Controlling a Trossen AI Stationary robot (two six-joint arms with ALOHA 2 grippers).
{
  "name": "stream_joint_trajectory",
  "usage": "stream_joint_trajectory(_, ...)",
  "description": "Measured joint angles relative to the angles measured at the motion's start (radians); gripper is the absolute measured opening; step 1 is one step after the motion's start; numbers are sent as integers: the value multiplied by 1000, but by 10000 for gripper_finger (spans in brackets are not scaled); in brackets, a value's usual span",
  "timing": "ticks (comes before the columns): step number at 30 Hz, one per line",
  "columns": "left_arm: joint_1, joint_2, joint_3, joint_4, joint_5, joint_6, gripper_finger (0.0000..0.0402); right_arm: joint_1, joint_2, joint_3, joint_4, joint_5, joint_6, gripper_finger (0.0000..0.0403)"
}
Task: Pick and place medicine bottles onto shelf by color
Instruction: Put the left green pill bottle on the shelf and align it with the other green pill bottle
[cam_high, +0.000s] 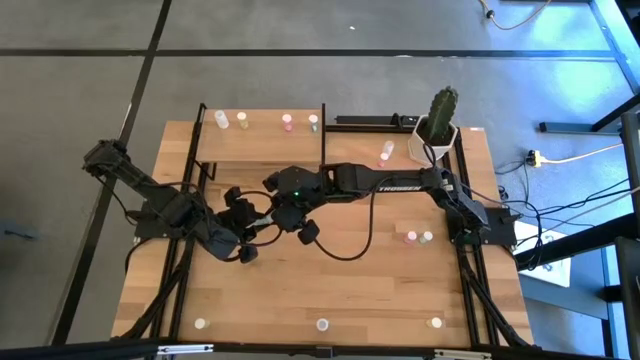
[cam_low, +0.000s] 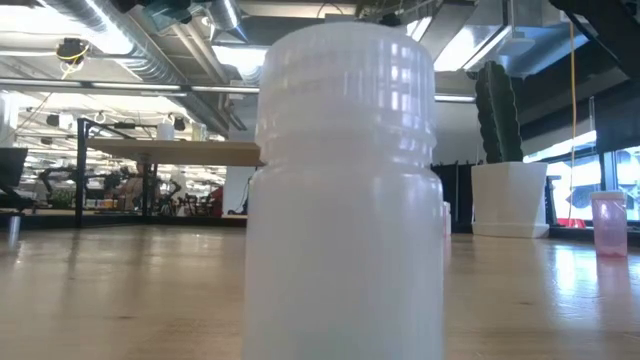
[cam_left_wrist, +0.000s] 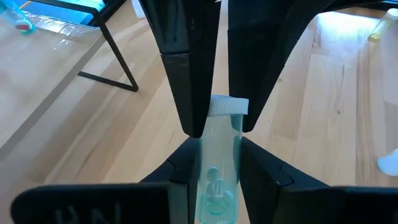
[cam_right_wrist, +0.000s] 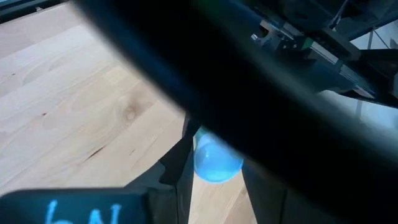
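Observation:
A pale green bottle (cam_left_wrist: 219, 168) with a white cap (cam_left_wrist: 227, 106) hangs over the middle-left of the table, held by both grippers. My left gripper (cam_high: 243, 230) (cam_high: 257, 216) reaches in from the table's left and my right gripper from the right; each is shut on the bottle. From above, the arms hide the bottle. The shelf (cam_high: 260, 147) stands at the far edge with a white (cam_high: 222, 120), a yellow (cam_high: 243, 120), a pink (cam_high: 287, 122) and a green bottle (cam_high: 313, 123) in a row on its board. My left gripper (cam_left_wrist: 217, 193) pinches the bottle's body near its base (cam_left_wrist: 217, 186) between its two fingers. The fingers slant down from the table's left and lie along the bottle, whose cap points away from them. The bottle is clear of the table. My right gripper (cam_left_wrist: 221, 129) pinches the bottle's cap end (cam_left_wrist: 219, 134), just below the white cap, between its two fingertips (cam_left_wrist: 194, 124). It comes slanting down from the table's right, opposite the left gripper. In its own wrist view the bottle's round end (cam_right_wrist: 217, 160) shows between its fingers.
A cactus in a white pot (cam_high: 437, 125) stands far right, a pink bottle (cam_high: 386, 153) beside it. A pink (cam_high: 410, 237) and a green bottle (cam_high: 427, 237) stand at the right. Three more stand along the near edge; the middle one (cam_low: 345, 190) fills the low view.

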Motion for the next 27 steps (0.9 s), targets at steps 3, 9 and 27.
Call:
stream_joint_trajectory(3, 12, 0, 0, 0, 5, 0, 88, 0, 0, 0, -1, 3, 0, 120)
stream_joint_trajectory(9, 13, 0, 0, 0, 3, 0, 100, 0, 0, 0, -1, 2, 0, 121)
stream_joint_trajectory(27, 10, 1, 0, 2, 36, 28, 107, 2, 0, -1, 3, -8, 0, 122)
